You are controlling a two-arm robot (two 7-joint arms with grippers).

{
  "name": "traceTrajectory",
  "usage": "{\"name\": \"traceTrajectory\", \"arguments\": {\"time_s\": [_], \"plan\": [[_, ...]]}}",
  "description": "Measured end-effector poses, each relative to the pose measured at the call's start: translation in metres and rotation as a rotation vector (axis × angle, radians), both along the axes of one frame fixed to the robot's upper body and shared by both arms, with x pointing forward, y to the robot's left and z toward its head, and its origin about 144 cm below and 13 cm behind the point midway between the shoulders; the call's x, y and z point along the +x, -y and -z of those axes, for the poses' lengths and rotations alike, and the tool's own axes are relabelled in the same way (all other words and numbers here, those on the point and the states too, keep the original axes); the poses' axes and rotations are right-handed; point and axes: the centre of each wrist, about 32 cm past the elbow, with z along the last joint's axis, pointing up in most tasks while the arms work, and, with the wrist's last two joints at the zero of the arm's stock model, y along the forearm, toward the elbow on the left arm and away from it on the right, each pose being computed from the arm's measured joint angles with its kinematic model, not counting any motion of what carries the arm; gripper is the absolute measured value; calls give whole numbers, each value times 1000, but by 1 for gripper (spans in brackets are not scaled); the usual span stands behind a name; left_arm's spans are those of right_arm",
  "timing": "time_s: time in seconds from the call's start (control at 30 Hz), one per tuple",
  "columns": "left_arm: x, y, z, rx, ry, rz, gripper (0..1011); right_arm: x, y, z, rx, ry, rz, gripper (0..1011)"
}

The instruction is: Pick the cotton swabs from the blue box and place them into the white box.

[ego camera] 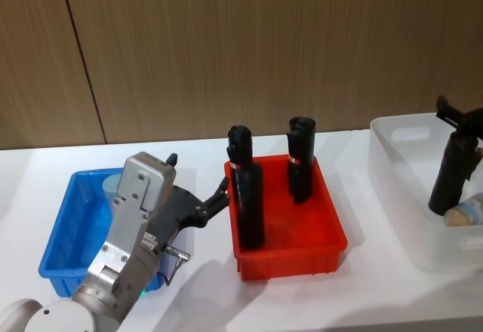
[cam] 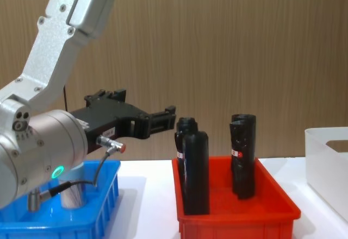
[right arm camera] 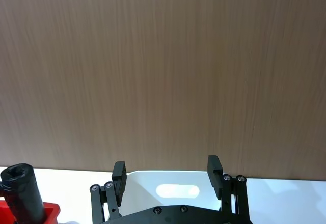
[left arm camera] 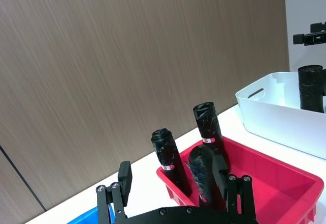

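The left pincer, spread and empty, hovers between the blue box and the red bin; move back left and turn down onto the swab tub, seemingly upright, before carrying rightward to the white box.

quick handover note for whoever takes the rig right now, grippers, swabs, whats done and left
Left gripper: open, empty, held past the blue box's right side, pointing toward the red bin.
Right gripper: open, empty, above the white box.
Done: one cotton swab container lies in the white box beside a black bottle.
Left: one cotton swab container in the blue box.
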Motion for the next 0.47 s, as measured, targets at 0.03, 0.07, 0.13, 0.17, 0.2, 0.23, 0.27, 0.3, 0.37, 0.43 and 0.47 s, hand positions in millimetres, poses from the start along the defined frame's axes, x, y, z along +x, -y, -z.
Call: {"name": "traceTrajectory", "arguments": {"time_s": [0.03, 0.07, 0.13, 0.17, 0.2, 0.23, 0.27, 0.3, 0.37, 0.43, 0.47], "plan": [[0, 0, 0, 0, 0, 0, 1000, 0, 0, -1, 0, 2, 0, 1002], [0, 0, 0, 0, 0, 0, 1000, -1, 0, -1, -1, 5, 0, 1002], [0, 0, 0, 0, 0, 0, 1000, -2, -1, -2, 0, 8, -1, 1002], [0, 0, 0, 0, 0, 0, 1000, -3, -1, -3, 0, 10, -1, 1002], [0, 0, 0, 0, 0, 0, 999, -3, -1, -3, 0, 10, -1, 1002], [0, 0, 0, 0, 0, 0, 999, -3, -1, -3, 0, 12, -2, 1002], [0, 0, 0, 0, 0, 0, 1000, -3, -1, -3, 0, 13, -2, 1002], [0, 0, 0, 0, 0, 0, 1000, -4, -1, -4, 1, 14, -2, 1002], [0, 0, 0, 0, 0, 0, 999, -4, -1, -4, 0, 16, -3, 1002], [0, 0, 0, 0, 0, 0, 1000, -5, -2, -5, 0, 18, -3, 1002], [0, 0, 0, 0, 0, 0, 999, -5, -2, -5, 0, 18, -4, 1002]]}}
